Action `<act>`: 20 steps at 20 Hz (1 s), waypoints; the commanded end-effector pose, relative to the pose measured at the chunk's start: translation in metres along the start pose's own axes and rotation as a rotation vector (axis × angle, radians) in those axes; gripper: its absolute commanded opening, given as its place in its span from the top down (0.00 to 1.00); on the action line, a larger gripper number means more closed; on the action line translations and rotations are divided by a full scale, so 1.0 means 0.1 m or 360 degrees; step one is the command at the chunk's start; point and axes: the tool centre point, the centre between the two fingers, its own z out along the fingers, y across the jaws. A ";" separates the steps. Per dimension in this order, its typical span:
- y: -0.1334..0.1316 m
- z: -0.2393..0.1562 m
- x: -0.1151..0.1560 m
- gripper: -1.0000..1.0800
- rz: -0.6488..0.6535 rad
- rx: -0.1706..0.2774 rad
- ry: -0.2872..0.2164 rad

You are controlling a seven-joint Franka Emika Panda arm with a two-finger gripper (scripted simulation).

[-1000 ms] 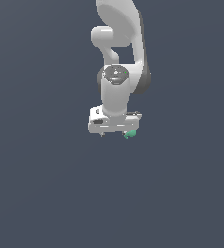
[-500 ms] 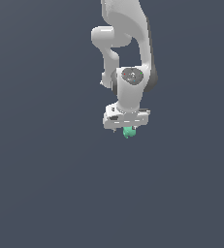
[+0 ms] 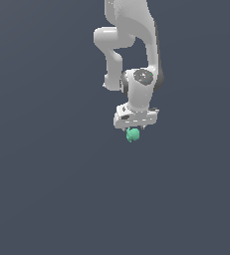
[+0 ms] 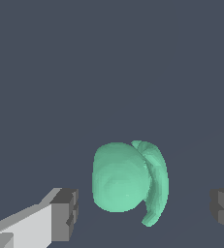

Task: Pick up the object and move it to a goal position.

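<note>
My gripper (image 4: 142,210) stands wide with the object (image 4: 128,180) between its fingers (image 4: 65,214), untouched; it looks light, stiff, matte, best pinched across its rounded lobe.

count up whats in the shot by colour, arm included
teal-green: 1, the small lumpy matte rounded blob
white: 1, the Panda robot arm with its open gripper, dark grey pads on either side of the blob, gaps showing
total: 2
</note>
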 end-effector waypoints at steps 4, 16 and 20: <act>-0.04 0.02 -0.04 0.04 -0.0005 0.0001 0.0001; -0.04 0.40 -0.06 0.04 -0.0005 0.0001 0.0001; -0.04 0.50 -0.05 0.04 -0.0005 0.0001 0.0002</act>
